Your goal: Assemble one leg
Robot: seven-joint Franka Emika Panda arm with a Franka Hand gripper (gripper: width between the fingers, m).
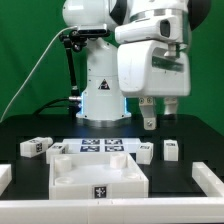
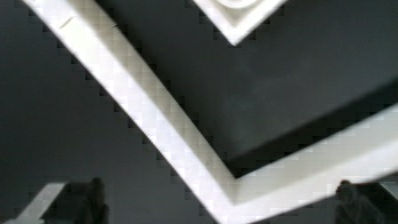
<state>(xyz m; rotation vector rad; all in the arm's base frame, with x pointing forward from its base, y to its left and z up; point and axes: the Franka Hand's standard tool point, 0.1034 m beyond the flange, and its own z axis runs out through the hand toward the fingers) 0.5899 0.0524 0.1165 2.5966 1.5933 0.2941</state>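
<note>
**Hand poised over the black surface, nothing picked up yet**

The arm (image 1: 150, 50) is the biggest thing in the exterior view, rising behind the black surface (image 1: 195, 135). Every place below is given from the large white square piece (image 1: 75, 183), which lies at the near middle of the surface with its sockets facing up and no leg fitted that I can see.

Just behind the square piece lies the marker board (image 1: 103, 147). Past its far corner on the exterior view's right lies the leg (image 1: 145, 152), on its side on the surface, and a second leg (image 1: 171, 150) lies just beside it, farther out. 2 more legs (image 1: 35, 146) lie past the far corner on the exterior view's left.

The hand (image 1: 158, 115) hangs above the far right corner of the square piece, not over the leg. In the wrist view the hand (image 2: 217, 200) has its 2 fingers (image 2: 71, 200) spread wide with only dark surface and a white edge between them. It is open and carries nothing. Which part that white edge belongs to I cannot tell.

I judge this to be the approach to the 1st grasp. The next move calls for centring the fingers on the leg, descending straight so neither finger knocks its neighbour, then closing on 2 flat faces.
</note>
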